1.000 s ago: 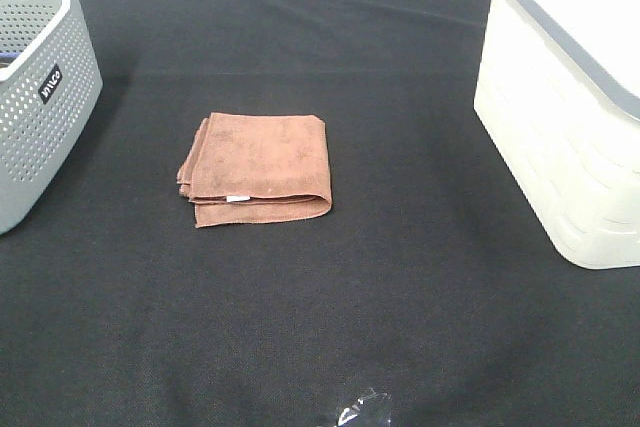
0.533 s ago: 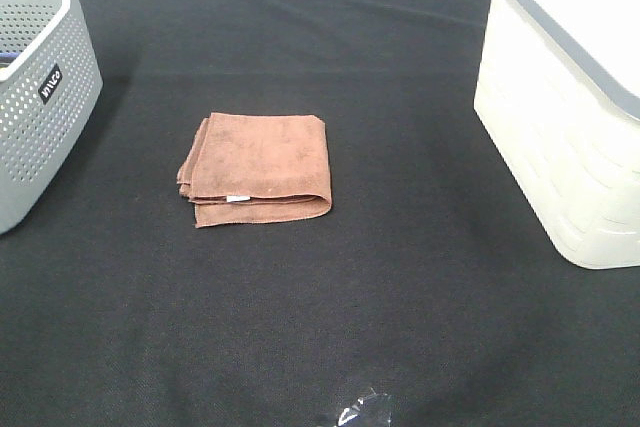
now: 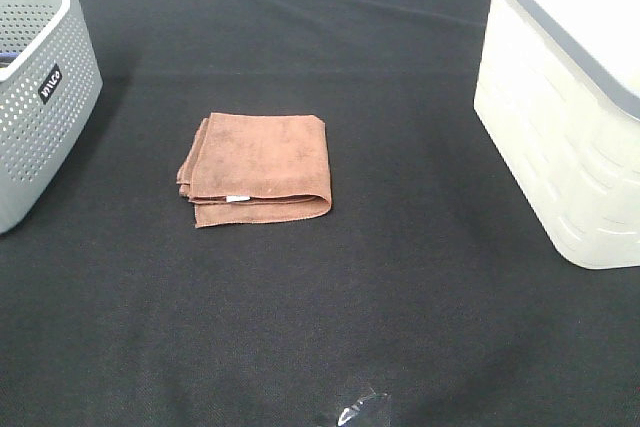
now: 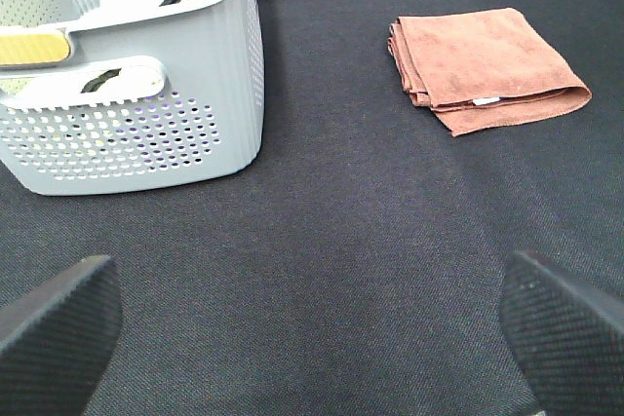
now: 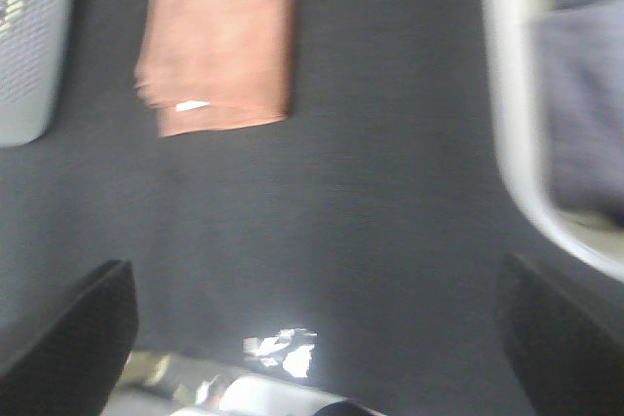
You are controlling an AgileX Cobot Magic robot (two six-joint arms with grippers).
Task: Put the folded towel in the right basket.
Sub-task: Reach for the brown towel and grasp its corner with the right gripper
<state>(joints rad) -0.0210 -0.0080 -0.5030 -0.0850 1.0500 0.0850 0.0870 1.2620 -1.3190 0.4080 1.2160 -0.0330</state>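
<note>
The folded brown towel (image 3: 257,167) lies flat on the black table, left of centre. It also shows in the left wrist view (image 4: 485,65) and, blurred, in the right wrist view (image 5: 216,41). The right basket (image 3: 560,127) is white with a grey rim and stands at the right edge; its rim shows in the right wrist view (image 5: 512,104). My left gripper (image 4: 312,338) is open and empty, low over the table, well short of the towel. My right gripper (image 5: 317,338) is open and empty, high above the table between towel and right basket. Neither gripper clearly shows in the exterior view.
A grey perforated basket (image 3: 40,97) stands at the left edge, and the left wrist view (image 4: 146,133) shows several items in it. A shiny scrap (image 3: 360,410) lies at the table's front edge. Black cloth covers the table (image 3: 400,277).
The towel and both baskets have not moved. A small dark shape has come in at the top right corner over the right basket.
</note>
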